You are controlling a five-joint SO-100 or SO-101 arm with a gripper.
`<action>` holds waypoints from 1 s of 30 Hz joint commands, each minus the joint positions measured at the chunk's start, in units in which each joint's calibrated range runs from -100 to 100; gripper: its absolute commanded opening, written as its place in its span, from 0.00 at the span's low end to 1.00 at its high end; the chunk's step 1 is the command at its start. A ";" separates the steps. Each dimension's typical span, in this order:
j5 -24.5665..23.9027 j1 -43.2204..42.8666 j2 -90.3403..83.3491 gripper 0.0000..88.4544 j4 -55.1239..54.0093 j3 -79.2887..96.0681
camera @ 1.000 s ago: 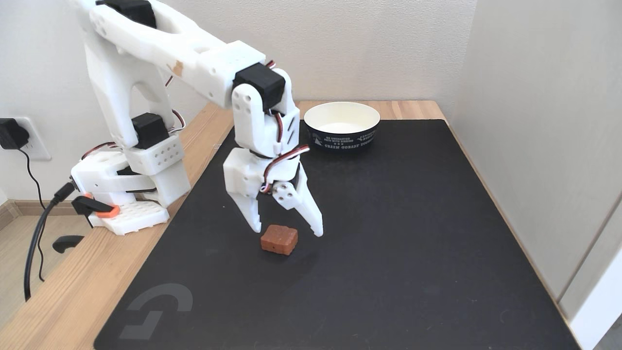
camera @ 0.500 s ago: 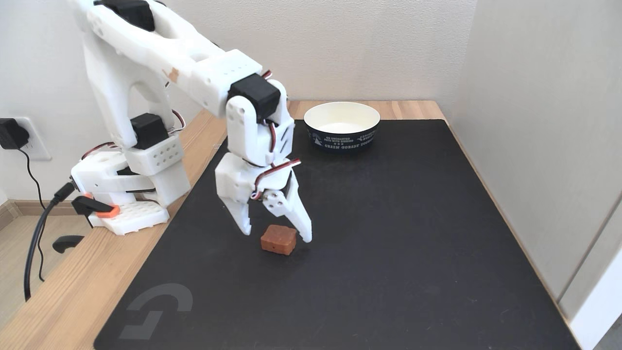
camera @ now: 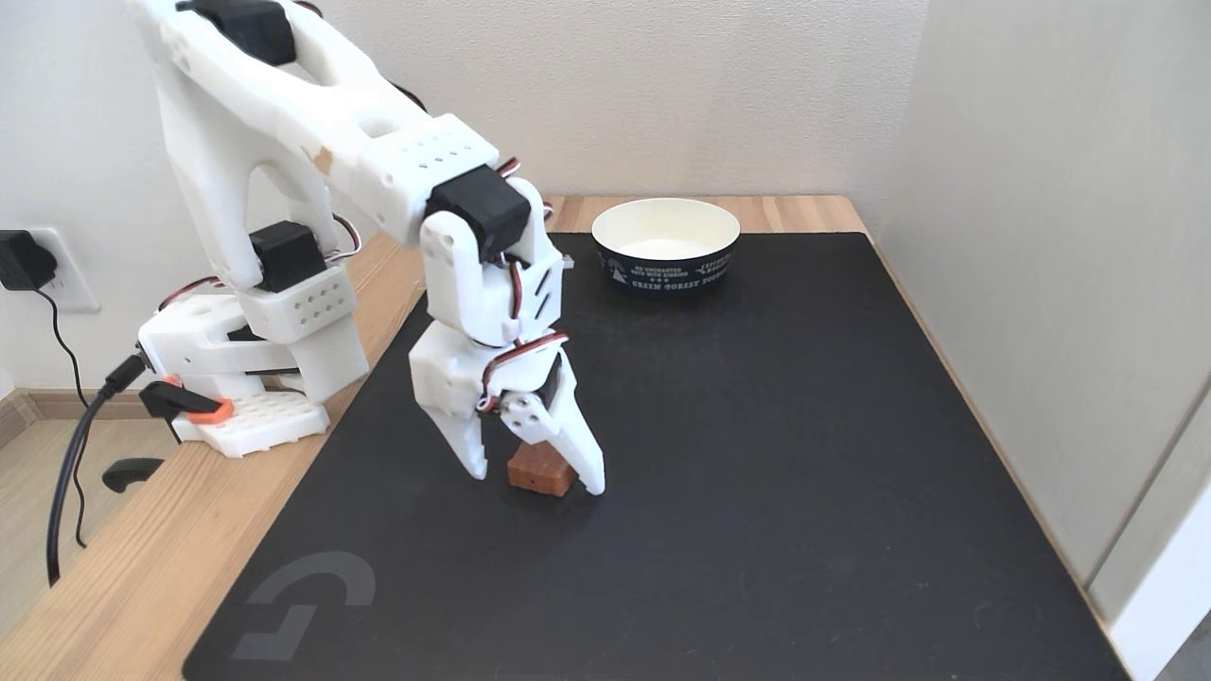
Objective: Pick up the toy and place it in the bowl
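Since a second ago we're dropping the gripper (camera: 536, 480) lower and a bit left in the fixed view; it's now straddling the toy (camera: 537, 471), fingers spread, one on each side, not yet clamping. We're seeing the toy sitting on the black mat (camera: 757, 473), and the bowl (camera: 666, 244) sitting well apart at the mat's far edge.

We see a large black rectangular mat (camera: 804, 492) covering most of a light wooden table (camera: 123, 586); a grey logo (camera: 307, 601) marks the mat's near left corner. On the left wall, a black plug adapter (camera: 21, 260) sits in a white outlet (camera: 71, 279), and black cables (camera: 66, 473) hang beside the table edge.
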 commanded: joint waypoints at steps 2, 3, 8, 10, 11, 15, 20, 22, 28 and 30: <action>-0.18 0.21 -0.29 0.40 -0.43 0.28; -0.18 0.21 -0.29 0.40 -0.43 0.28; -3.15 -0.46 -0.29 0.40 -0.43 0.28; -3.31 -1.13 -0.29 0.40 -0.43 0.19; -3.67 -1.38 -0.29 0.40 -0.43 0.19; -5.08 -3.14 -0.29 0.40 -1.28 0.19; -5.08 -4.31 -0.29 0.40 -2.46 0.28; -5.08 -4.14 -0.29 0.40 -2.55 1.18; -5.08 -3.55 -0.29 0.02 -2.55 1.54; -5.08 -3.55 -0.29 0.04 -2.46 1.54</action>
